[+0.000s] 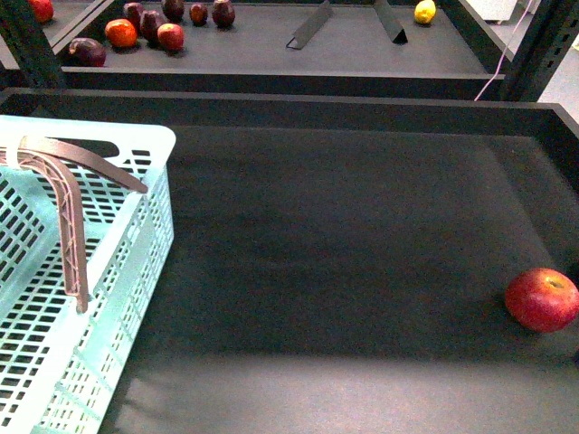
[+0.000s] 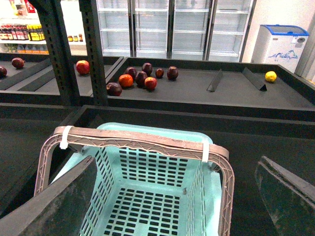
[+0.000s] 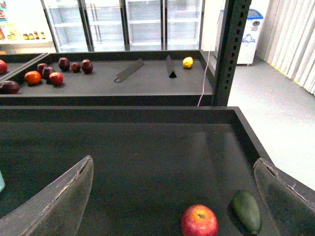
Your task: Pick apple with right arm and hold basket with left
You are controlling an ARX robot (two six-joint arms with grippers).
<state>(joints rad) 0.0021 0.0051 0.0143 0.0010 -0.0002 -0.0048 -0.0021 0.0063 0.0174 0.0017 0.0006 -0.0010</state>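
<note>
Currently the left gripper [image 2: 177, 160] is seen spread wide above the basket [image 2: 147, 169], with nothing gripped. The basket's brown-mauve handles [image 2: 142, 139], bound by white bands [image 2: 205, 150], are framed between the fingers [image 2: 59, 201]; no contact is shown.

The right gripper [image 3: 173, 160] is likewise spread wide and nothing is held. The apple [image 3: 199, 221] is seen between its fingers [image 3: 59, 201], untouched.

The basket is set on the dark tray [image 1: 317, 271]. The apple is found on the same tray, well to the right of the basket, upright with the stem dip up. A dark green oval fruit [image 3: 246, 210] is laid just beside the apple, on the side away from the basket.

Beyond the basket, a second tray [image 1: 271, 54] is seen. A cluster of small dark red and orange fruits [image 1: 163, 32] is grouped there, straight behind the basket. Two dark dividers [image 1: 312, 27] are placed further right, and a lemon [image 1: 424, 11] further right again.
</note>
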